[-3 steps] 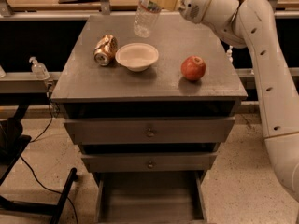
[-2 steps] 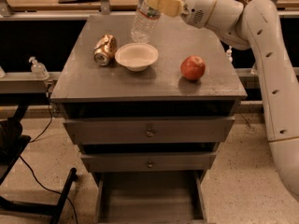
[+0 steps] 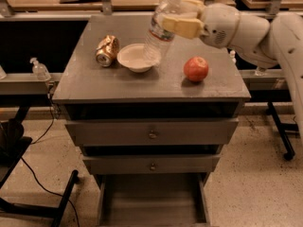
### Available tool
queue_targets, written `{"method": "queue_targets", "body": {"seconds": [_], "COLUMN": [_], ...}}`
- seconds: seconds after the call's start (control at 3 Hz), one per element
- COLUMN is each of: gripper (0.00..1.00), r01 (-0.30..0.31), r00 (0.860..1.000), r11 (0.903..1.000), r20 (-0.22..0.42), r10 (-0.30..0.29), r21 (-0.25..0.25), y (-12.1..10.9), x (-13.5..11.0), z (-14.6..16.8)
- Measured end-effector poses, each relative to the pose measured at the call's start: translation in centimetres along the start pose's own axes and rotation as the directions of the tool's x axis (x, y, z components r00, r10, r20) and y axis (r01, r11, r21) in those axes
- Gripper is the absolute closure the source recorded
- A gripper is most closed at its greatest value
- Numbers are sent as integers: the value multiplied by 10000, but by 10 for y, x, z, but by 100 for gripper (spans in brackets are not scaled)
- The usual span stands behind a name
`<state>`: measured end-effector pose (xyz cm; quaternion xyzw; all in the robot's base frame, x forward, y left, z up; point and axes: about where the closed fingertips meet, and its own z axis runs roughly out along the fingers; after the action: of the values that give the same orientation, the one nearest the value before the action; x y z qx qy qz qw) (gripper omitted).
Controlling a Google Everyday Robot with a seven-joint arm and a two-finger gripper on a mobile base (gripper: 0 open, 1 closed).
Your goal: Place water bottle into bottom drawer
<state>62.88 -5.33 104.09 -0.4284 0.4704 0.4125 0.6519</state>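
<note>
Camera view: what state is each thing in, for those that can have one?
gripper, shut on the water bottle above the cabinet top
water bottle, capped, tilted, held off the surface
bottom drawer, pulled open
middle drawer, appears shut
top drawer, appears shut
can, dented, lying on its side
bowl, upright, appears empty
apple, whole, resting on the cabinet top

Speckled floor [image 3: 258, 176], grey cabinet [image 3: 90, 82], wooden benches [image 3: 42, 0] behind.
</note>
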Motion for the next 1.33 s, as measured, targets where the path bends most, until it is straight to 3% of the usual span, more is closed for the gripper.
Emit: {"method": "queue_targets", "body": {"seconds": [0.33,0.67,1.0,1.33], "gripper": [100,100,100,100], "r01": [134,678,709,367], "r00": [9985,9931,9923,9958], "r11": [9987,9946,9937,9959], "r20": [-533,-1004,-1071,-864], "r10": [-108,-599,-615,-296], "r21": [488,780,872,824], "y": [39,63,65,75], "x": [7,9,9,31], "z": [-45,-74,-81,-82]}}
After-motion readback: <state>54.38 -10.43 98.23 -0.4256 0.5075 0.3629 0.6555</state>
